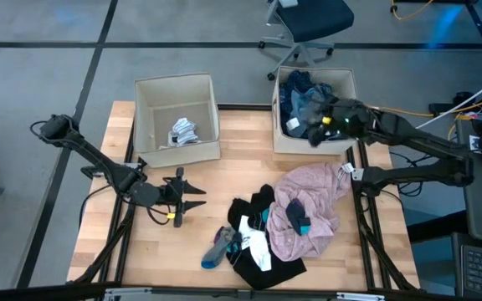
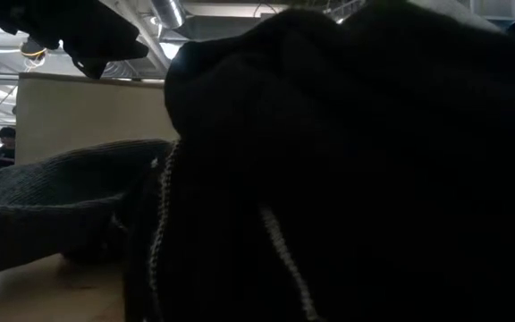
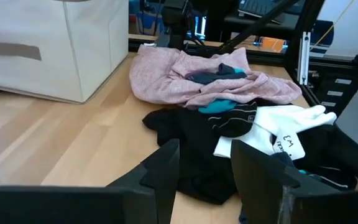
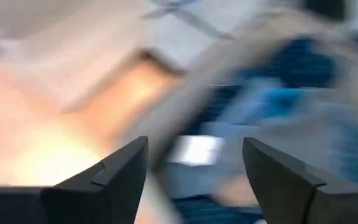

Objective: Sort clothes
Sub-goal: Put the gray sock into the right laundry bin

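At 3 o'clock from our left gripper (image 1: 192,197), jaws part open and empty, lies the clothes pile (image 1: 279,226). Our right gripper (image 1: 318,127), open, hovers over the right box (image 1: 347,84).

The high view looks straight down on the whole table (image 1: 153,251), both boxes and both arms. The low view sits at table-top level, pressed against dark cloth (image 2: 356,179) that fills most of it; a box wall (image 2: 88,116) shows beyond. The left wrist view faces level across the table toward the clothes pile (image 3: 229,106), shared with the high view. The right wrist view is blurred, over the right box (image 1: 341,84).
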### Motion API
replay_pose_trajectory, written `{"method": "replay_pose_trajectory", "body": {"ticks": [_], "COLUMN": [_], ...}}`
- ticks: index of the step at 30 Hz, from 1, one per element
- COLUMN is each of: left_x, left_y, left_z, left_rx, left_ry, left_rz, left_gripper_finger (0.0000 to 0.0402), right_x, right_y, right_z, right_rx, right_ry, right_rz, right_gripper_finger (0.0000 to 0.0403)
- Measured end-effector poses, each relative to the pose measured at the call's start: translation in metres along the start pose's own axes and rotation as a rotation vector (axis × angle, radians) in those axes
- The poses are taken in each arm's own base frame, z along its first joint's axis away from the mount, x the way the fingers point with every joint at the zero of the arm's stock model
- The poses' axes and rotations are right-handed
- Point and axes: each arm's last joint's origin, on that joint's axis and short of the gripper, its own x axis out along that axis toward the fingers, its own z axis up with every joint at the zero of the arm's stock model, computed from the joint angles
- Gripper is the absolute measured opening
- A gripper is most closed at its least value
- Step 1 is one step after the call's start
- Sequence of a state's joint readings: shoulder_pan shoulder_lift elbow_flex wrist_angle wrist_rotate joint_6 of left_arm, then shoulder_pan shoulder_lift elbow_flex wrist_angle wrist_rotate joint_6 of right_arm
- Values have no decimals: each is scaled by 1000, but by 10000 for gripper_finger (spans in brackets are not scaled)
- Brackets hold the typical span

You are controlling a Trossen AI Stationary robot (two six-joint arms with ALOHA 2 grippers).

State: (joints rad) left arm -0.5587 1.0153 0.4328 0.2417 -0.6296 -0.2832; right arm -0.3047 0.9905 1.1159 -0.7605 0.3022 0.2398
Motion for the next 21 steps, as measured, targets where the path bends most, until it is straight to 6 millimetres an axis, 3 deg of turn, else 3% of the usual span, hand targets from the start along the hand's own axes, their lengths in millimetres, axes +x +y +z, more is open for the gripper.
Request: {"method": "replay_pose_trajectory", "body": {"ticks": [4, 8, 16, 21], "left_x": [0, 0, 0, 0], "left_y": [0, 0, 0, 0], "left_z": [0, 0, 0, 0], "left_rx": [2, 2, 2, 2], "left_ry": [-1, -1, -1, -1], "left_rz": [0, -1, 1, 2], "left_gripper_finger": [135, 135, 135, 135], "right_x": [5, 16, 53, 82], "right_y": [40, 85, 174, 212], "right_z": [-7, -19, -57, -83], "right_rx": [-39, -130, -321, -356], "right_ry": [-41, -111, -131, -127], "right_rz": [317, 479, 659, 751], "right_gripper_finger": [268, 268, 269, 269]}}
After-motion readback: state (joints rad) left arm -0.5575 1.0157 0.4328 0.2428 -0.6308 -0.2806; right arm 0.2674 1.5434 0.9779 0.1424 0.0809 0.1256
